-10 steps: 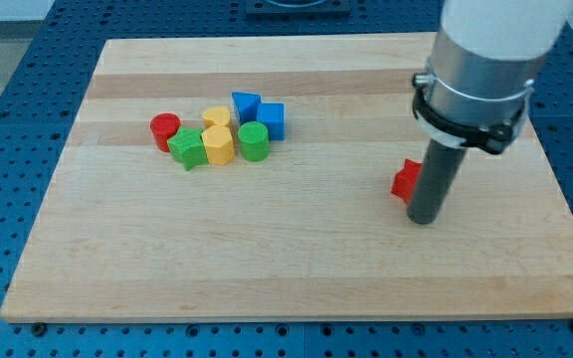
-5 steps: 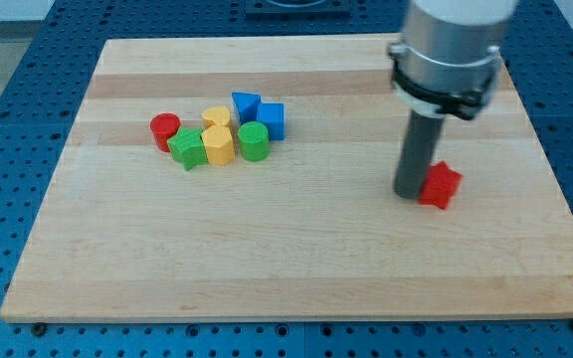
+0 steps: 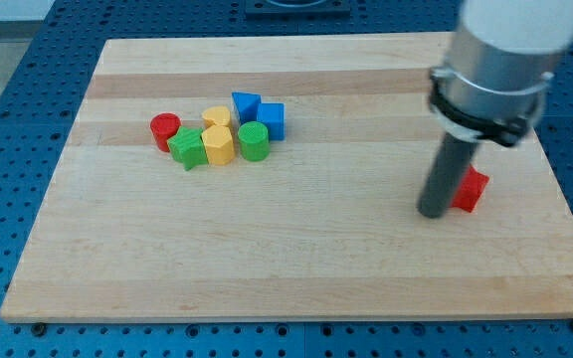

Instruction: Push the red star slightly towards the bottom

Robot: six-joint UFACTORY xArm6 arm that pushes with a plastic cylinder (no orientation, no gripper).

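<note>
My arm comes down from the upper right of the picture. Its dark rod stands straight up, and my tip (image 3: pixel 431 213) rests at the right-middle.

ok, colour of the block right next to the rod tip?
Red: the red star, just right of my tip in the camera view.

small red star-shaped block (image 3: pixel 473 189) left part hidden behind dark rod; white arm housing (image 3: pixel 510 40) cut off at view's top.
</note>
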